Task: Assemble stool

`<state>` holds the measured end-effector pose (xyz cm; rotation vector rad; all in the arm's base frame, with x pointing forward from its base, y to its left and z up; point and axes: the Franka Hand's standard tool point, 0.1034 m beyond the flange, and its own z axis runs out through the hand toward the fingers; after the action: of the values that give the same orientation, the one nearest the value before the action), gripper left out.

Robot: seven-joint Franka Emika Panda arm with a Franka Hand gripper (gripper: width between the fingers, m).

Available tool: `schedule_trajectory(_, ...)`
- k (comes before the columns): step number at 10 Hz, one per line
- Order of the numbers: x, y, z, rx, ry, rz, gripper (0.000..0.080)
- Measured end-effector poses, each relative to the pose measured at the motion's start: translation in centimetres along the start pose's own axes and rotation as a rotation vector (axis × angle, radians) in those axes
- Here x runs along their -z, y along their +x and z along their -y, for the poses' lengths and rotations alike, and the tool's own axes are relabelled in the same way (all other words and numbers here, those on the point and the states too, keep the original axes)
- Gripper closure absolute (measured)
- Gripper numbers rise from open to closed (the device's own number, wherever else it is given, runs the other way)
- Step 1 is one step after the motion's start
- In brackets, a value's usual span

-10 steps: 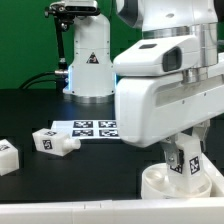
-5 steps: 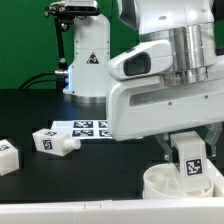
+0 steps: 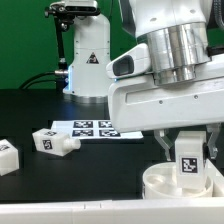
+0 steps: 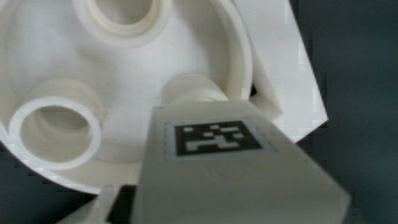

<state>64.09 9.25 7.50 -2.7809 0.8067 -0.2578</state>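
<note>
Tool (image 3: pixel 187 152) has rotated about its vertical axis over the last second, taking the leg (image 3: pixel 187 166) with it. The leg's tag was angled toward the exterior view's right and now faces the camera nearly square. The leg shifted slightly toward the exterior view's right over the seat (image 3: pixel 158 184), mostly in the first half-second, with little shift since. The hand housing (image 3: pixel 150 100) swung round too. The grey wrist flange (image 3: pixel 178 40), barely showing a second ago, is now in plain sight.
</note>
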Motion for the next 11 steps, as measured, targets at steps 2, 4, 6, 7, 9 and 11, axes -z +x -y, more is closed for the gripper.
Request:
schedule_trajectory(2, 0.1, 0.0, -0.1, -0.135, 0.003, 0.001, 0.0462)
schedule_trajectory(4, 0.0, -0.3, 0.0, -0.433, 0.007, 0.001, 0.0461)
schedule_trajectory(6, -0.1, -0.7, 0.0, -0.702, 0.034, -0.020, 0.0461)
schedule_trajectory(7, -0.2, -1.0, 0.2, -0.706, 0.036, -0.021, 0.0461)
schedule_trajectory(9, -0.2, -1.0, 0.2, -0.625, 0.032, -0.016, 0.0461)
schedule_trajectory(11, 0.6, -1.0, 0.5, -0.394, -0.002, 0.070, 0.0201)
